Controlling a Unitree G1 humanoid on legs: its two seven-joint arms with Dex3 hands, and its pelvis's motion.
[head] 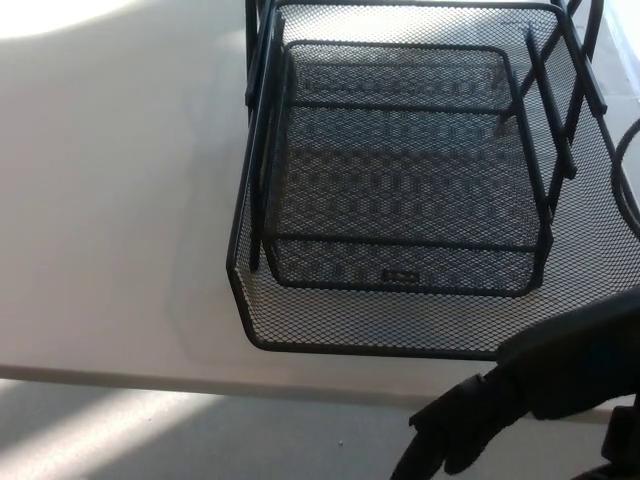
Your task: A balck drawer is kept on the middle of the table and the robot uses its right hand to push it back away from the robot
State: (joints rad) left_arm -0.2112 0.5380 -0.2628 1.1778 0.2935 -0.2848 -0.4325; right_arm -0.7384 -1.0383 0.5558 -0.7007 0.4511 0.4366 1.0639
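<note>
A black mesh drawer (400, 190) sits on the white table (110, 200), filling the upper right of the frame. The right hand (530, 385) hangs at the lower right by its near rim; whether its fingers are spread or pressed together I cannot tell.

Only a small part of the robot is visible, at the lower right. The right hand (545, 385) is fully black, with a matte surface and thick, rounded shapes; it is dark and blurred, so single parts are hard to separate. A thin black cable (622, 172) makes a curve at the right edge. No markings or screws can be read.
</note>
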